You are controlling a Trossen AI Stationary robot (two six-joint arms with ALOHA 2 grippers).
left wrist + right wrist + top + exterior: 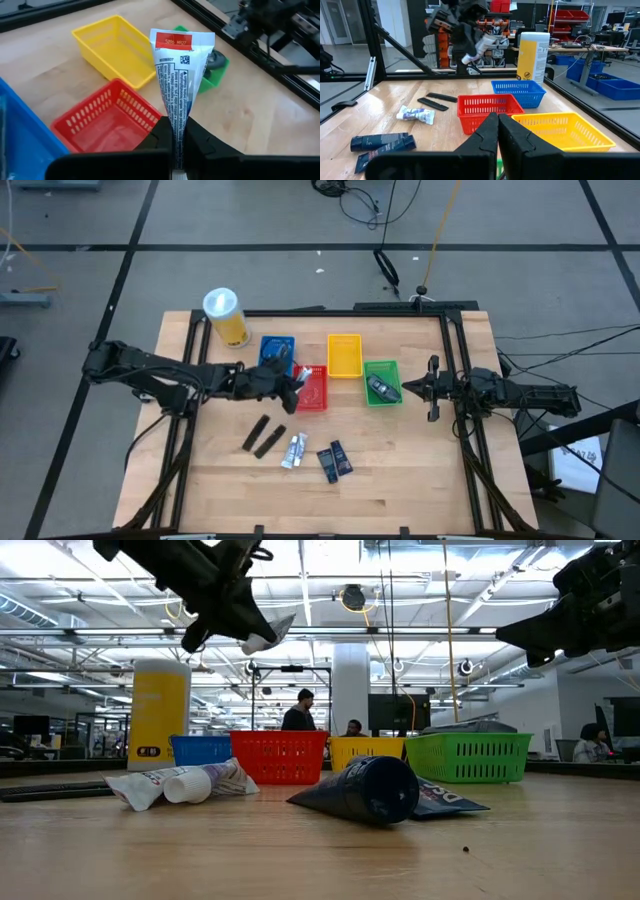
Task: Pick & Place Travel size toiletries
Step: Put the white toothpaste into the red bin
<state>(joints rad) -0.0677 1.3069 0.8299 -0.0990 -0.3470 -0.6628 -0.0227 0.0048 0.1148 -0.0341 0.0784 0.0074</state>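
My left gripper (293,387) hangs above the red basket (314,390), shut on a silvery-white mini tube (180,75); in the low view that tube (266,638) is well above the table. Two more white tubes (294,450), two dark blue tubes (335,460) and two dark flat pieces (259,437) lie flat on the wood. A dark grey piece (378,388) sits in the green basket (392,370). My right gripper (432,390) waits shut, just right of the green basket, touching nothing. My left gripper pinches the white tube between its two fingers (159,137), on the narrowing part (176,131) away from the crimped end. That flat crimped end with the red band (182,40) sticks out past the fingertips. The fingers come slanting down from the table's left. The tube is lifted clear, over the red basket.
A blue basket (277,352) and a yellow basket (345,356) stand in the same row as the red and green ones. A tall yellow canister with a white lid (225,317) stands at the far left. Bare wood lies toward the near edge. People sit in the room behind.
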